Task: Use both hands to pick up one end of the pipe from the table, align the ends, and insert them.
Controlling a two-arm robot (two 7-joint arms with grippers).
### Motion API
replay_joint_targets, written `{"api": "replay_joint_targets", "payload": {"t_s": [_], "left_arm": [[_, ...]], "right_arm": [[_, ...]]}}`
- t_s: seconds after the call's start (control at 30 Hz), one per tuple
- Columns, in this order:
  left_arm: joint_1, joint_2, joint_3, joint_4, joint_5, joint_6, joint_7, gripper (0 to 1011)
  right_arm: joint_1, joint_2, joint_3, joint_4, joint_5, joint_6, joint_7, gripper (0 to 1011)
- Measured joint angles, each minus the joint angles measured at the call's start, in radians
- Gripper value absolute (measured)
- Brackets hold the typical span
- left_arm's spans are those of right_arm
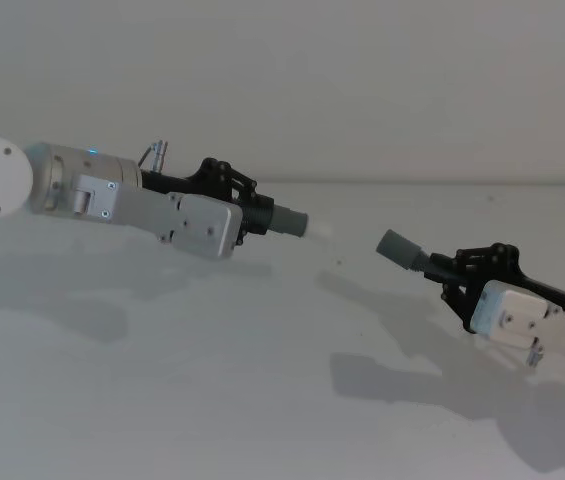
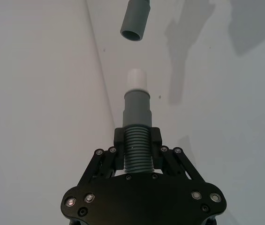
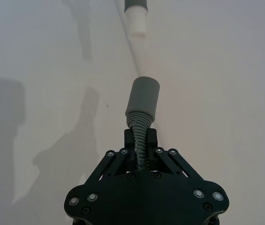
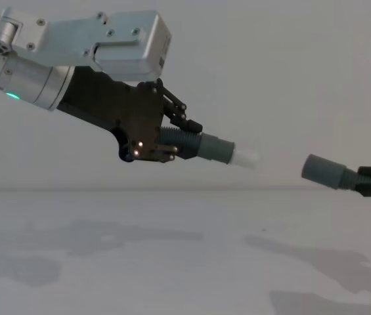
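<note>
While both pieces hang above the plain white tabletop (image 1: pixel 182 400), the left black skeletal claw (image 1: pixel 250 214) is closed on the ribbed dark grey hose piece (image 2: pixel 137 150) just behind its smooth collar (image 4: pixel 215 149). This leaves the narrow white tip (image 4: pixel 245 157) free, pointing toward 4 o'clock in the head view. The right black claw (image 1: pixel 442 270) clamps the thin corrugated hose (image 3: pixel 141 143) behind the wider grey cuff (image 1: pixel 399 247), whose mouth faces 10 o'clock. A gap separates the ends, and the cuff sits slightly lower, so I judge that alignment needs finishing before insertion.
</note>
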Motion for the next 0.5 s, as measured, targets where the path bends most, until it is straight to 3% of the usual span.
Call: {"api": "replay_joint_targets", "payload": {"t_s": [0.5], "left_arm": [[0.0, 0.001, 0.002, -0.001, 0.002, -0.009, 0.0, 305]], "right_arm": [[0.024, -0.039, -0.023, 0.045, 0.025, -0.157, -0.011, 119]]}}
